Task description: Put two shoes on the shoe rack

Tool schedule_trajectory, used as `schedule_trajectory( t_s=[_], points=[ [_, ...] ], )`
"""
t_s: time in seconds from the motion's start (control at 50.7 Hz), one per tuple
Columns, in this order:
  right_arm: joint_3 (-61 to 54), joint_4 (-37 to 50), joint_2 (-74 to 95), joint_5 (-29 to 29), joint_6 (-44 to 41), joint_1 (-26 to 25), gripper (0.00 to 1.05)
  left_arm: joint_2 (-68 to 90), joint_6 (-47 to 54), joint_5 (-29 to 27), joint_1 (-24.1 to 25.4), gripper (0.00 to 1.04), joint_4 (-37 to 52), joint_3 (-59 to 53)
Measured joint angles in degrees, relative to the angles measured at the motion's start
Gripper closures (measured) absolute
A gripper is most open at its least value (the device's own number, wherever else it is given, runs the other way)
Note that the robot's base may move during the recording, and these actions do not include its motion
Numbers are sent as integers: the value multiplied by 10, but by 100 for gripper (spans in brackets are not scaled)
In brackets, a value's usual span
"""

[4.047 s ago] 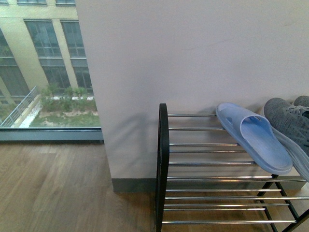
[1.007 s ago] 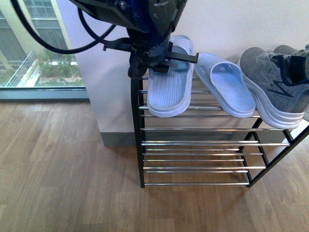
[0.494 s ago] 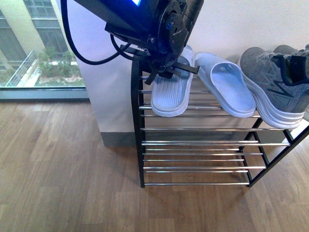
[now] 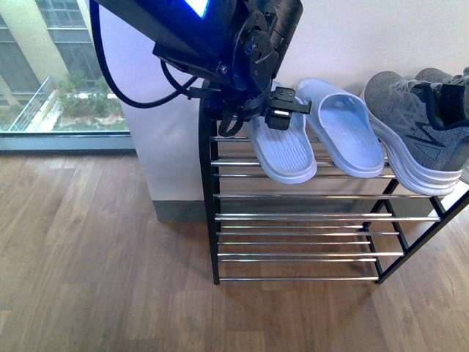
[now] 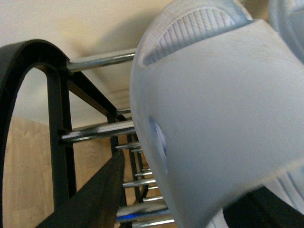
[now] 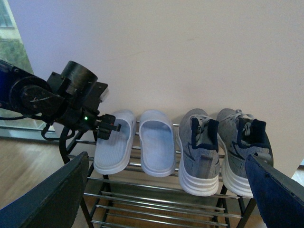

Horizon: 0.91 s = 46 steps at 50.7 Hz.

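— What moved?
— Since half a second ago my left gripper (image 4: 282, 111), upper centre of frame, has swung the pale blue slipper (image 4: 282, 150) rightward; its toe now nears the second slipper (image 4: 343, 132).
— Grip?
— Opening at that slipper's strap. It lies on the shoe rack (image 4: 293, 220) top tier. Grey sneakers (image 4: 421, 125) sit far right. My right gripper (image 6: 166, 199) is spread wide.

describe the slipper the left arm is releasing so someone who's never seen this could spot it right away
Find the shoe rack against the white wall. On its top shelf, nearest the window end, lies a pale blue slipper. Unlike the other blue slipper beside it, the left gripper covers its strap.
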Motion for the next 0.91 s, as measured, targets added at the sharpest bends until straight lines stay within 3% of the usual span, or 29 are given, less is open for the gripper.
schedule_trajectory(
  t_s=[0.178,0.276,0.533,0.632,0.691,0.75,0.908],
  points=[
    [0,0,0,0,0,0,9,-58,7,9,2,21,25,-57],
    [0,0,0,0,0,0,9,-88,31,-28,5,8,38,-80],
    [0,0,0,0,0,0,9,-257,19,-42,17,9,111,-267],
    [0,0,0,0,0,0,9,-331,56,-92,17,9,185,-348],
    [0,0,0,0,0,0,9,-367,83,-131,21,19,328,-417],
    [0,0,0,0,0,0,9,-404,98,-120,40,31,492,-513],
    [0,0,0,0,0,0,9,-475,108,-88,89,55,639,-676]
  ],
)
